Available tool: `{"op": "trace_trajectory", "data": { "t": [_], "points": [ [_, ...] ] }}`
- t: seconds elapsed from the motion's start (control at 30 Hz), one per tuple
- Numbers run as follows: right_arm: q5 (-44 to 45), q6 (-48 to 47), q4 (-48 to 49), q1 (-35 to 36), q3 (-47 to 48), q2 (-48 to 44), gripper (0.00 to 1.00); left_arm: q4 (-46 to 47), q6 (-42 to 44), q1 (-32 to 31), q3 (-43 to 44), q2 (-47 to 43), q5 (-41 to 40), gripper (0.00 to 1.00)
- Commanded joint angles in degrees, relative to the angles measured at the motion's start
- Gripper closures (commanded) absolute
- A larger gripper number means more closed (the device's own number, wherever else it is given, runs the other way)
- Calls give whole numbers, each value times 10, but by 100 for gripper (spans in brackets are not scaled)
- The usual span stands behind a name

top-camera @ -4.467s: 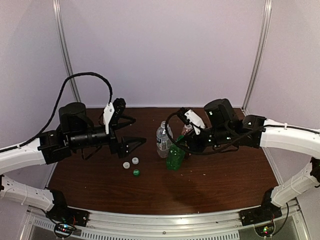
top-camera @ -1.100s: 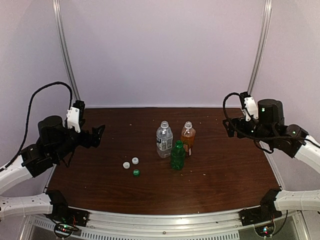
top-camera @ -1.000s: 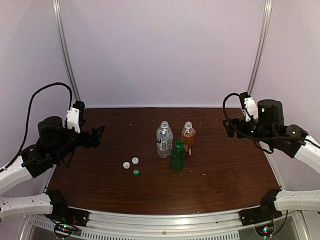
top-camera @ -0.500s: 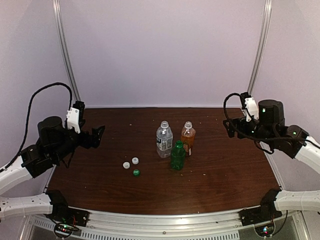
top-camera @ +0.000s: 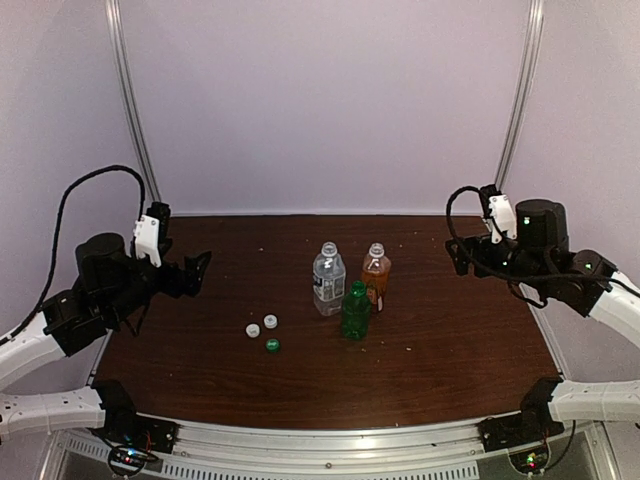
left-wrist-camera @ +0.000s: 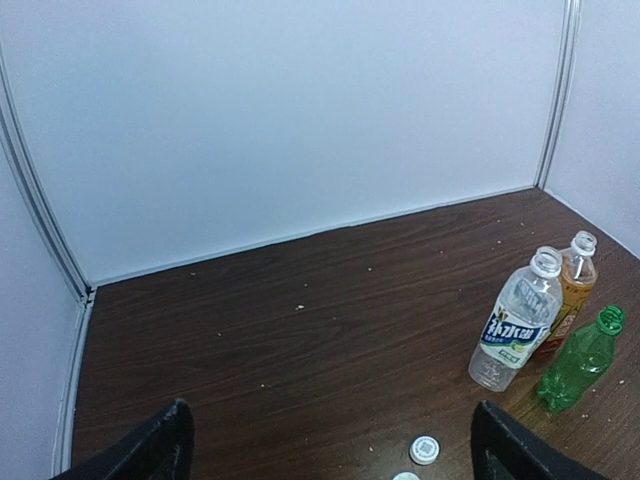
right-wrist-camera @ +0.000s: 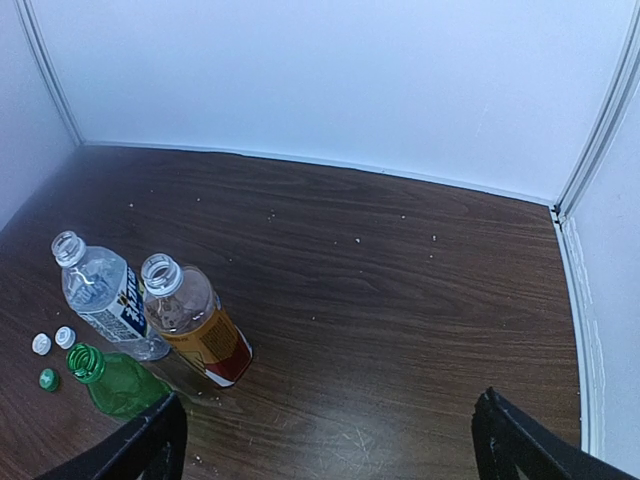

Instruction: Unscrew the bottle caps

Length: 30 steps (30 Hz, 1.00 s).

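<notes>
Three bottles stand uncapped at mid-table: a clear water bottle (top-camera: 328,278), an amber one with a red label (top-camera: 376,272), and a smaller green one (top-camera: 354,311) in front. Left of them the bottle caps lie loose on the table: two white (top-camera: 253,330) (top-camera: 270,321) and one green (top-camera: 272,345). My left gripper (top-camera: 198,270) hangs open over the left side, well away from them. Over the far right side, my right gripper (top-camera: 455,255) is also open and holds nothing. The right wrist view shows the three open bottle mouths, on the clear (right-wrist-camera: 105,300), amber (right-wrist-camera: 195,325) and green (right-wrist-camera: 115,380) bottles.
The dark wooden table (top-camera: 450,340) is walled by pale panels at the back and both sides. Small crumbs speckle its surface. A metal rail (top-camera: 330,440) runs along the near edge by the arm bases.
Since the oldest frame both arms have pulled back from the bottles to the table's sides. Over the last second nothing has moved.
</notes>
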Motion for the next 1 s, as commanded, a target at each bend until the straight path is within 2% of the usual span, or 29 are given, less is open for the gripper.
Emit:
{"op": "trace_trajectory", "data": {
  "t": [0.0, 0.97],
  "points": [
    [4, 4, 11, -4, -7, 0, 0, 38, 5, 4, -4, 2, 6, 2],
    [-8, 7, 36, -3, -24, 7, 0, 39, 3, 4, -3, 2, 12, 2]
  ]
}}
